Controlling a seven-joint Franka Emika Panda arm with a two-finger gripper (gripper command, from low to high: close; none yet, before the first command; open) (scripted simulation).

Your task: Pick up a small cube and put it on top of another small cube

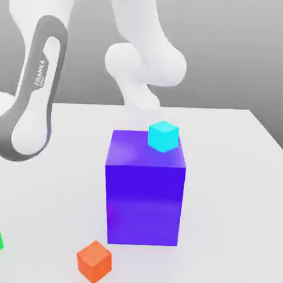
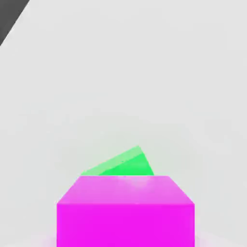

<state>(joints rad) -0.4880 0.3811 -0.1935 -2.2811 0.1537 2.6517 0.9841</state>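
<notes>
Magenta cube (image 2: 125, 212) rests on green cube (image 2: 123, 165); claw state cannot be told; next, retreat clear.

Exterior view wide across table (image 1: 234, 187), hand view close – both catch green cube (image 2: 123, 164)

Only readable thing is "FRANKA" printed lengthwise on the grey-rimmed white arm link (image 1: 35, 91). There's a smaller line under it, can't make that out.
</notes>
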